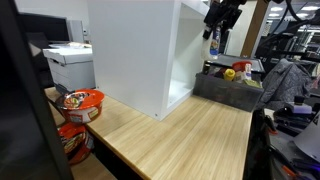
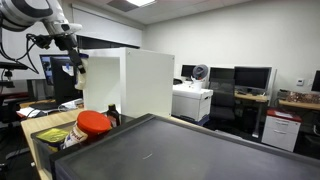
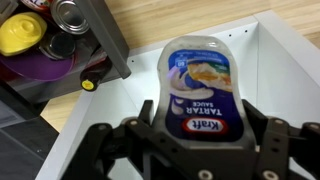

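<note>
1. Pretty sure this is an office that doubles as a robotics lab.
2. Desks with monitors [image 2: 252, 78], a lidded file box [image 1: 70, 64] and a swivel chair [image 2: 222, 100].
3. Drop ceiling with panel lights [image 2: 135, 3], plus a robot arm [image 2: 32, 10] over a wooden worktable [image 1: 190, 135].

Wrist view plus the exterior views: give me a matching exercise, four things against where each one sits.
Things:
1. tartar sauce bottle
2. yellow bottle
3. red noodle bowl
4. white box

Places:
A. inside the gray bin
B. at the edge of the wooden table, near the lidded file box
C. standing mid-table, one side open
D. between the fingers of the gripper

Pairs: 1-D, 2-A, 3-B, 4-C.
</note>
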`<state>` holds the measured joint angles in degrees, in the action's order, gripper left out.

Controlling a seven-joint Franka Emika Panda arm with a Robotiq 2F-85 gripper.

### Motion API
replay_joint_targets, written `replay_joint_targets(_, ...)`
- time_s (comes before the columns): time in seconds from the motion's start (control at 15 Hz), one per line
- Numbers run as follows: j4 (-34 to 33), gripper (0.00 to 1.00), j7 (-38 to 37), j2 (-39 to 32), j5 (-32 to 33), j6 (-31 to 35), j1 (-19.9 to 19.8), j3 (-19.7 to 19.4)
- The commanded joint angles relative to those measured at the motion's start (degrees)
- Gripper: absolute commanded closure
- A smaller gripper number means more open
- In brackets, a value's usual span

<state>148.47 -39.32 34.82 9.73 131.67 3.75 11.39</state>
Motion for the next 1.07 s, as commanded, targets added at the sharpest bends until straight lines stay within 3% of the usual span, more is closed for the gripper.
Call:
replay_joint_targets(0.0,2.8,0.42,1.5,2.3,-1.2,4.0,-1.2,0.9)
replay_joint_targets(0.4,4.3,0.42,1.9,1.5,-0.9,6.3,-0.8,2.0)
replay_joint_targets(1.0,5.4,0.42,0.0,-0.2,0.8,11.4,-1.7,7.0)
